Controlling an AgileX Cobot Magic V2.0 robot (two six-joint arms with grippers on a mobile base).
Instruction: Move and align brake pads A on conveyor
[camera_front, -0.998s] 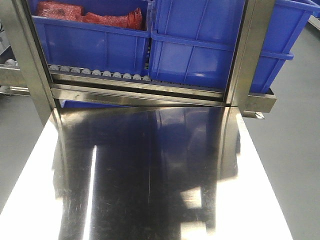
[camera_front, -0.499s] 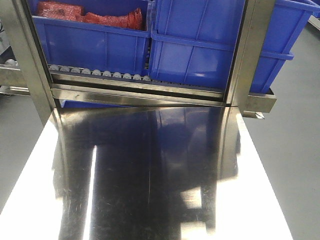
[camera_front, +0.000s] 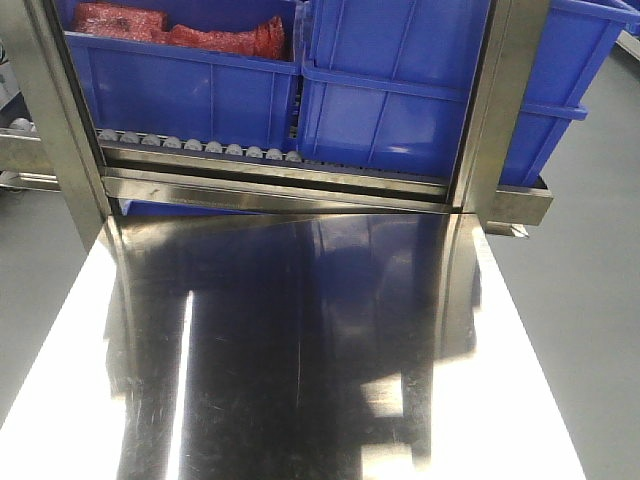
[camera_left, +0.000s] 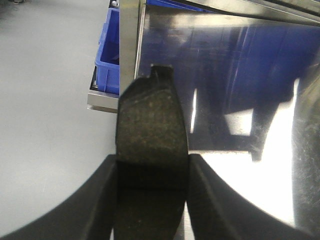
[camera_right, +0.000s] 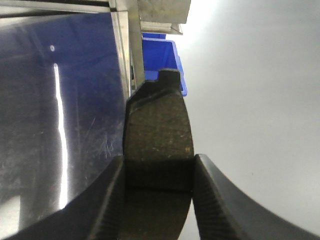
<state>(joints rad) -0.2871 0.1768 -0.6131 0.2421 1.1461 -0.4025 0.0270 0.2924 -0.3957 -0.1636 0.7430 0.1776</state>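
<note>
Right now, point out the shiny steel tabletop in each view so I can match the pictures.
Front-facing: the steel tabletop fills the lower half, centre.
Left wrist: upper right, right of the left arm's brake pad.
Right wrist: left side, left of the right arm's brake pad.
Shared landmark: blue bins at the tabletop's far end.

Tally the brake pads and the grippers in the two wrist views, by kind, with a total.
Brake pads: 2, one in the left gripper, one in the right gripper
Grippers: 2
Total: 4
</note>
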